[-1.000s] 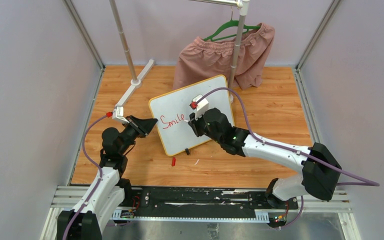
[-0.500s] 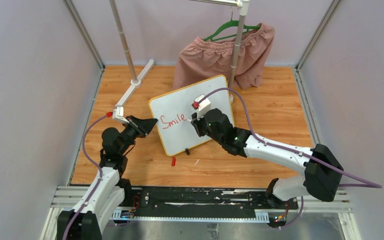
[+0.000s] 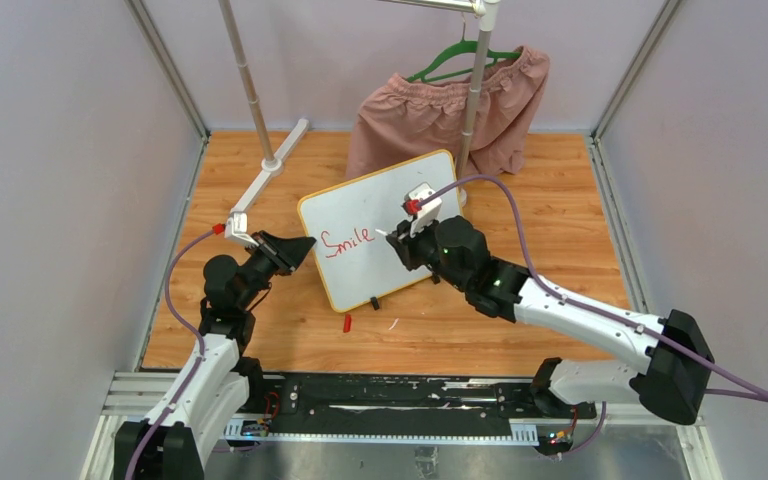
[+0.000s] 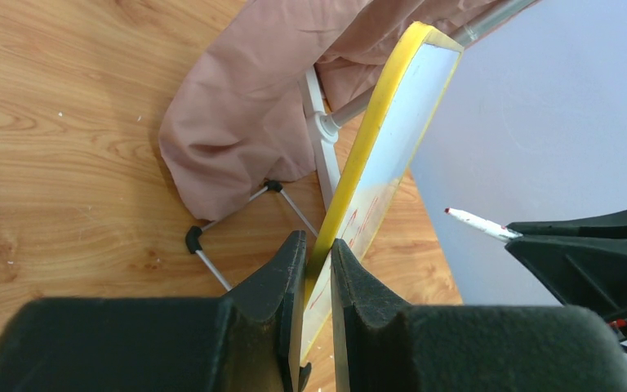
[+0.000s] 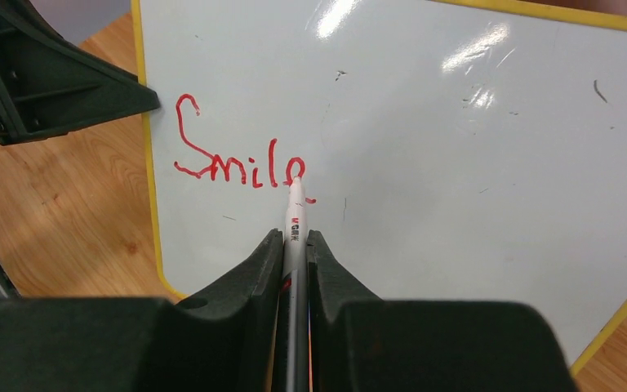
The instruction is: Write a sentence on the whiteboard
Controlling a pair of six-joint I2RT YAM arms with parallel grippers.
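The whiteboard (image 3: 390, 205), white with a yellow rim, stands tilted on the wooden table. Red cursive writing on it reads "Smile" (image 3: 346, 241). My left gripper (image 3: 295, 250) is shut on the board's left yellow edge (image 4: 359, 163), one finger on each face. My right gripper (image 3: 403, 243) is shut on a white marker (image 5: 295, 216). The marker's tip is off the board, to the right of the last letter in the top view. The marker also shows in the left wrist view (image 4: 478, 222), clear of the board.
A pink garment (image 3: 450, 110) hangs on a green hanger from a rack behind the board. The rack's white base bar (image 3: 270, 175) lies at the back left. A red marker cap (image 3: 347, 322) lies on the table in front of the board.
My right gripper has moved right and slightly back with the marker, away from the end of "Smile". The left gripper and the board have not moved.
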